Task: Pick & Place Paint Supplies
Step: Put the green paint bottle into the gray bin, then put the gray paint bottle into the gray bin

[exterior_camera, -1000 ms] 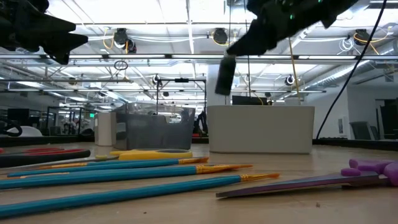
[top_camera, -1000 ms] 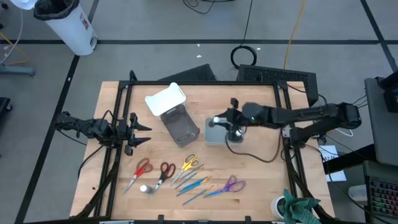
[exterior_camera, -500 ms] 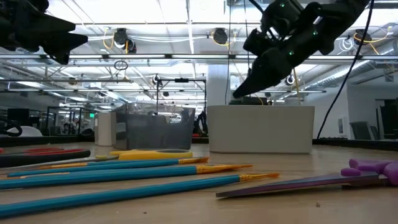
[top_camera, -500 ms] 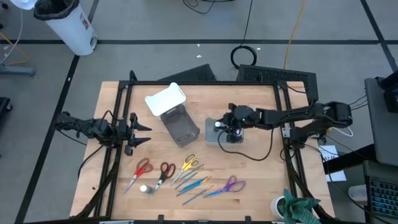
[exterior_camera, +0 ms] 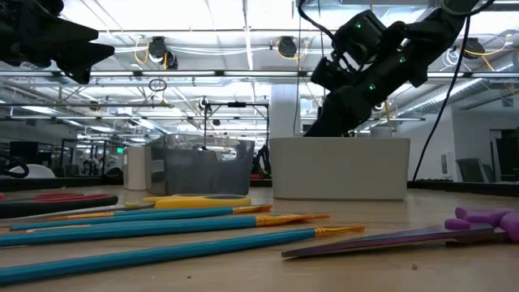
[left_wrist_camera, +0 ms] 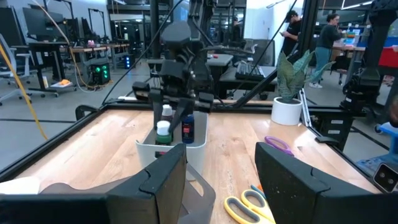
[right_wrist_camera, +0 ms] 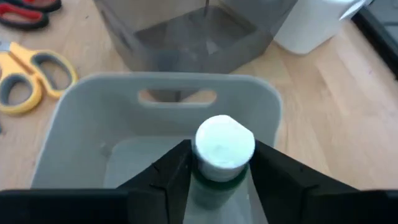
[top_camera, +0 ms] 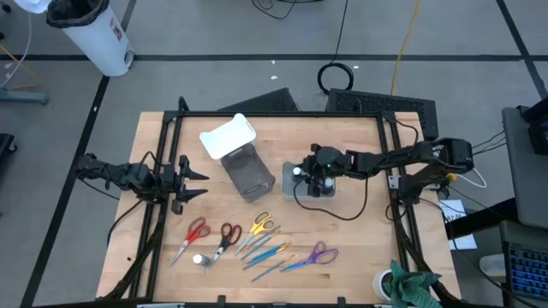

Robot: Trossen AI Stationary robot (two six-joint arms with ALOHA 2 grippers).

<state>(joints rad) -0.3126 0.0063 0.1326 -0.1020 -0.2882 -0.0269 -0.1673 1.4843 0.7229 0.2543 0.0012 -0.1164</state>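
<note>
White-capped bottle (right_wrist_camera: 224, 149) upright inside grey bin (right_wrist_camera: 81, 130); scissors (top_camera: 261, 226), brushes (top_camera: 267, 255), another bottle (top_camera: 198, 258) lie well apart from bin.

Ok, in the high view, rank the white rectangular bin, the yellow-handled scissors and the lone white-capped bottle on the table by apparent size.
1. White rectangular bin, partly covered by the right gripper.
2. Yellow-handled scissors.
3. White-capped bottle, a small dot by the red scissors.
</note>
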